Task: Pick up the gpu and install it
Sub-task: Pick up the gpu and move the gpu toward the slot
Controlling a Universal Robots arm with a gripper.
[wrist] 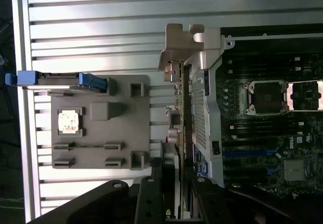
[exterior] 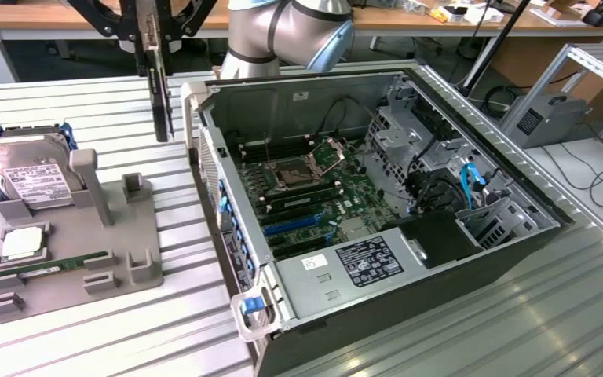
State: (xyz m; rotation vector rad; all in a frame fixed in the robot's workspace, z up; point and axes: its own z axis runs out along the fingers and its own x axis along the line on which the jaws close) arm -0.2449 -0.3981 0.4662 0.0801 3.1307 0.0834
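The gpu [exterior: 159, 86] is a thin dark card hanging upright and edge-on in the air, above the slatted table and between the grey parts holder and the open computer case [exterior: 511, 236]. My gripper [exterior: 156, 38] is shut on its upper edge. In the wrist view the gpu [wrist: 180, 108] runs away from my gripper [wrist: 175, 182], with its silver bracket [wrist: 184, 42] at the far end, just outside the case wall. The blue expansion slots [exterior: 291, 223] on the motherboard lie inside the case, lower than the card.
The grey holder [exterior: 123, 271] on the exterior view's left carries a hard drive [exterior: 24, 169], a processor chip [exterior: 24, 243] and a green memory stick [exterior: 56, 265]. The case's side wall [exterior: 210, 165] stands close beside the card. Cables and drive cages fill the case's far side.
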